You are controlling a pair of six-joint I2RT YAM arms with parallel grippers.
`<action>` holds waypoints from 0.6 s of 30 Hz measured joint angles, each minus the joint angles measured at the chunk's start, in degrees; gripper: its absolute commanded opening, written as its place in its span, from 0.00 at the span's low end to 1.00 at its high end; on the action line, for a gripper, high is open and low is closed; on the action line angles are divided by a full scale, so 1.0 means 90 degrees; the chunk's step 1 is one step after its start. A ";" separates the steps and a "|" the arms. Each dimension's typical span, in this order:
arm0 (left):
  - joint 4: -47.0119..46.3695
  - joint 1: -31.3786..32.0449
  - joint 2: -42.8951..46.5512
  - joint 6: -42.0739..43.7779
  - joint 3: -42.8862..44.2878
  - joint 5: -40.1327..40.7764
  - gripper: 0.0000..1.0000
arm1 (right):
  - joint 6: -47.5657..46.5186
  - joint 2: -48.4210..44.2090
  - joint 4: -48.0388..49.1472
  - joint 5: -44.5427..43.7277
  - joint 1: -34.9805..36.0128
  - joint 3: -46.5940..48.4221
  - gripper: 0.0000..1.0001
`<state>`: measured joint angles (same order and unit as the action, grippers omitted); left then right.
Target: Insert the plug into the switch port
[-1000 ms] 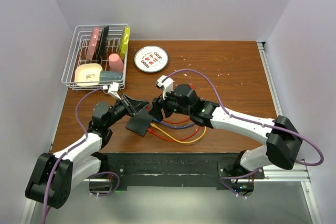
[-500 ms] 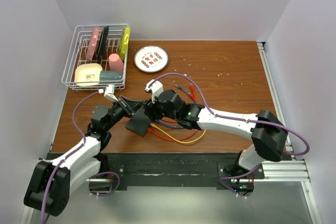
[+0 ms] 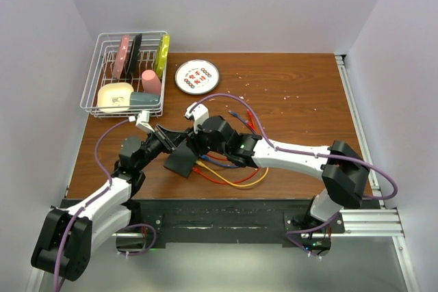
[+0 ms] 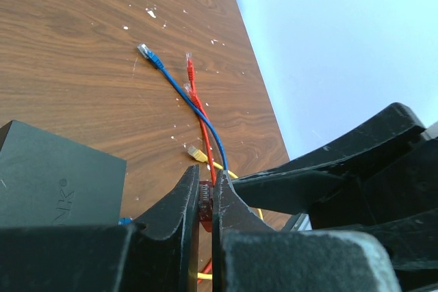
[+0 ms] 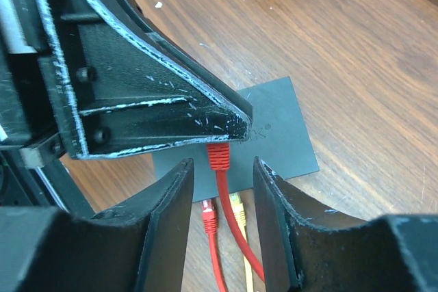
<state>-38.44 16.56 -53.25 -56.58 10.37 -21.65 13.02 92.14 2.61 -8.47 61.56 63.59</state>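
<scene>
Right arm closes in on the left
The right gripper (image 3: 194, 141) sits further left than before, just beside the left gripper (image 3: 176, 139)

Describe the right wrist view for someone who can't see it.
The left pincer grips a red plug over the black switch on a wooden table. The right pincer is open, its fingers either side of the plug.

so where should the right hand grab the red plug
The red plug's exposed back end, from the cable side, a finger on each flank: the left hand pinches its front, and the open right hand straddles it.
</scene>
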 measured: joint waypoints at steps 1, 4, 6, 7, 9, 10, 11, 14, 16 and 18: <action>0.0000 0.0000 0.0000 0.0000 0.0000 0.0000 0.00 | 0.0002 0.0046 0.0000 0.0002 0.0000 0.0017 0.41; 0.0000 0.0000 0.0000 0.0000 0.0000 0.0000 0.00 | 0.0002 0.0126 -0.0002 0.0002 0.0000 0.0027 0.35; 0.0000 0.0000 0.0000 -0.0002 0.0000 0.0000 0.00 | 0.0007 0.0138 -0.0002 0.0000 0.0000 0.0027 0.34; 0.0000 0.0000 0.0000 -0.0002 0.0000 0.0000 0.00 | 0.0012 0.0138 -0.0002 -0.0002 0.0000 0.0027 0.34; 0.0000 0.0000 0.0000 -0.0002 0.0000 0.0000 0.00 | 0.0024 0.0138 0.0002 -0.0005 0.0000 0.0034 0.31; 0.0000 0.0000 0.0000 -0.0002 0.0000 -0.0002 0.00 | 0.0029 0.0138 0.0002 -0.0010 0.0000 0.0034 0.31; -0.0002 0.0000 0.0000 -0.0002 0.0000 -0.0002 0.00 | 0.0039 0.0138 0.0002 -0.0017 0.0000 0.0034 0.27; -0.0002 0.0000 0.0000 -0.0002 0.0000 0.0000 0.00 | 0.0073 0.0138 0.0007 -0.0034 0.0000 0.0036 0.21; -0.0005 0.0000 -0.0002 -0.0002 0.0000 -0.0005 0.00 | 0.0104 0.0138 0.0015 -0.0051 0.0007 0.0036 0.10; -0.0007 0.0000 -0.0012 -0.0002 0.0000 -0.0007 0.00 | 0.0124 0.0148 0.0015 -0.0112 0.0029 0.0041 0.01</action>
<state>-38.50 16.56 -53.36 -56.60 10.37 -21.71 14.13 93.47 2.74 -9.47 61.82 63.96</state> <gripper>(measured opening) 0.096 0.134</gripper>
